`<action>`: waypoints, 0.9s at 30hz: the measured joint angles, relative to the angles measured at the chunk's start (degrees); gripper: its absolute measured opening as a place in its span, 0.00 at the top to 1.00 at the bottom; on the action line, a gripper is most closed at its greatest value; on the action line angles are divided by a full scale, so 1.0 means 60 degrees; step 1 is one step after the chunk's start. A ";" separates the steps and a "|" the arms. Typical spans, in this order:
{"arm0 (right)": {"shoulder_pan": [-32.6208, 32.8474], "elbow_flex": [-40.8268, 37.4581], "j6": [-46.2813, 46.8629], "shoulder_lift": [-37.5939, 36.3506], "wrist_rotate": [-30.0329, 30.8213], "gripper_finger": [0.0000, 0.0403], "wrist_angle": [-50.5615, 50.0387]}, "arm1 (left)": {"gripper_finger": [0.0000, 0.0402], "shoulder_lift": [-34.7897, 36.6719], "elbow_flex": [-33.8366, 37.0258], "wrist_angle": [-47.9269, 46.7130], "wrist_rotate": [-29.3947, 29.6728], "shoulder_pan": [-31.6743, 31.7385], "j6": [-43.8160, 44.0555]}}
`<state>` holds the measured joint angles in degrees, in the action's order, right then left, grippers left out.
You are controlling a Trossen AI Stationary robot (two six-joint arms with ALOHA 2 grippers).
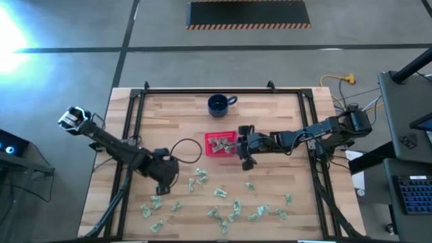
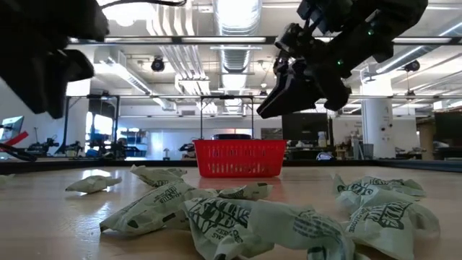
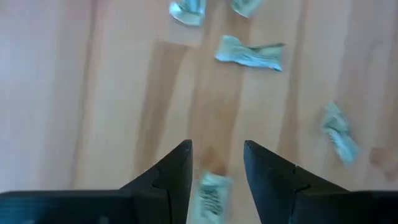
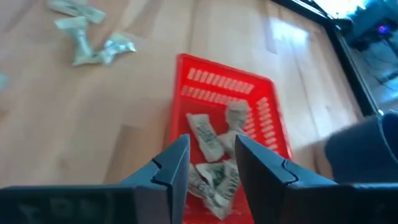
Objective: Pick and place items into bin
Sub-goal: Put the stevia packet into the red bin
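Note:
The red bin (image 1: 208,145) stands mid-table, and several pale green wrapper items (image 4: 208,140) lie in it. My right gripper (image 4: 211,146) hangs open just above the bin's right side (image 2: 238,160), slanting down toward it, with nothing between its fingers. Many more items (image 1: 223,194) lie scattered flat on the near half of the table. My left gripper (image 1: 164,183) points steeply down over the near left area. It is open, its fingers standing either side of one item (image 3: 212,194) that lies on the wood below them.
A dark blue mug (image 1: 218,104) stands behind the bin near the far edge. A black cable loop (image 1: 185,150) lies left of the bin. Black frame rails (image 1: 135,121) run along the table's sides. Bare wood lies between the bin and the scattered items.

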<state>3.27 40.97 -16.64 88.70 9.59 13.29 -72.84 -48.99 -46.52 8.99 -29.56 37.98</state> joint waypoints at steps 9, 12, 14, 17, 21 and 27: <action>-0.0006 -0.0007 -0.0091 -0.0021 -0.0679 0.73 0.0071 | 0.68 0.0000 0.0570 0.0310 0.0338 -0.1172 0.1646; -0.0004 -0.0007 -0.0091 -0.0021 -0.0987 0.73 0.0078 | 0.68 0.0000 0.1038 0.0773 0.0333 -0.1334 0.1867; 0.0000 -0.0007 -0.0091 -0.0021 -0.1122 0.73 0.0079 | 0.68 0.0000 0.1297 0.1014 0.0340 -0.1340 0.1876; -0.0003 -0.0007 -0.0091 -0.0025 -0.1138 0.74 0.0085 | 0.68 0.0000 0.1595 0.1017 0.0344 -0.1341 0.1876; 0.0000 -0.0007 -0.0091 -0.0025 -0.1138 0.75 0.0082 | 0.68 0.0000 0.2031 0.1425 0.0316 -0.1342 0.1872; -0.0004 -0.0007 -0.0232 -0.0028 -0.1138 0.77 0.0082 | 0.68 0.0000 0.2448 0.1872 0.0311 -0.1340 0.1796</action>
<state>3.25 40.93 -18.03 88.53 2.76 13.78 -72.84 -34.31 -35.29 10.85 -37.60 48.75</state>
